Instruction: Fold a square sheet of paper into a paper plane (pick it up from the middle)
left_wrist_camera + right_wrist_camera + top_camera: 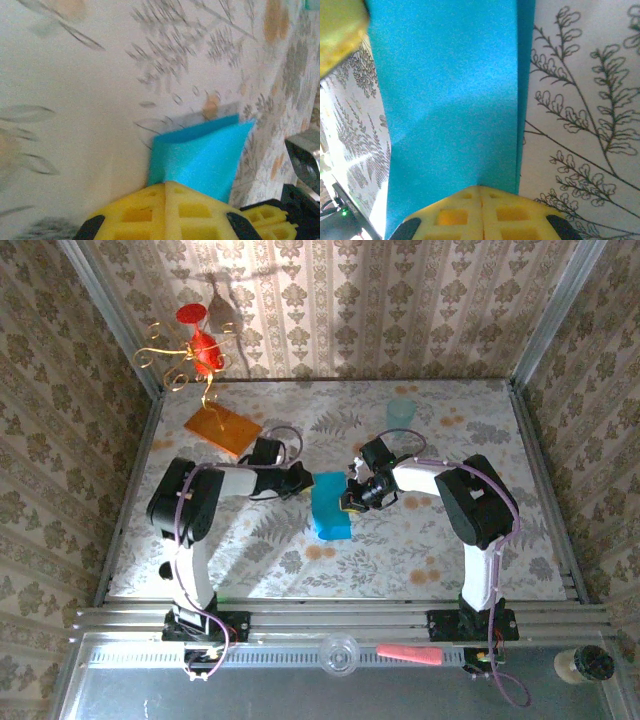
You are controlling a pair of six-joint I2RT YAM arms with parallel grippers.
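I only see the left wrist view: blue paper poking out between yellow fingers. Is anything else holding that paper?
Observer: Yes, the right gripper is shut on the sheet of paper too, from its opposite side.
Operator: Anything else around?
Observer: An orange slab lies farther back on the left, apart from the paper.
Operator: That's all?
Observer: A pale mint cup stands upright farther back on the right.

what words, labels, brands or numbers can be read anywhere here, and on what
No text can be read in these views.
square sheet of paper: plain teal, unmarked.
orange slab: plain.
tablecloth and wallpaper: floral patterns only.
dark-capped item at the near right corner: too small to tell.
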